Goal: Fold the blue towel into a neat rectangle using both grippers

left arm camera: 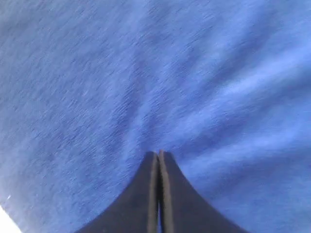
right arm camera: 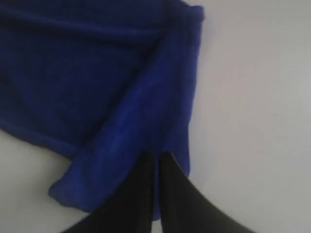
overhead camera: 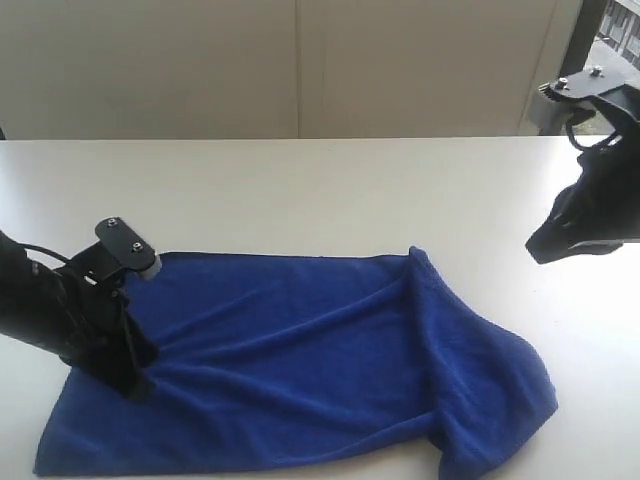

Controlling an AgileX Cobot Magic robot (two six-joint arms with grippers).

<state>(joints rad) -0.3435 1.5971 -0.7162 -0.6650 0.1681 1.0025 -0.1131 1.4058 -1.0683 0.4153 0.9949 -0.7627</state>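
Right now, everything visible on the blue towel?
The blue towel is deep royal blue, plain, soft and terry-like. It lies spread on the white table, roughly rectangular and wrinkled, its right end folded over into a rounded flap. Creases run to the shut left claw, which seems to pinch it near its left end. The right claw hangs clear of it.

1 blue towel [overhead camera: 300, 370] is shown, laid on 1 white table [overhead camera: 300, 190]. 2 black robot arms are counted, each ended by 1 gripper: left gripper [overhead camera: 138, 388], right gripper [overhead camera: 535, 250].
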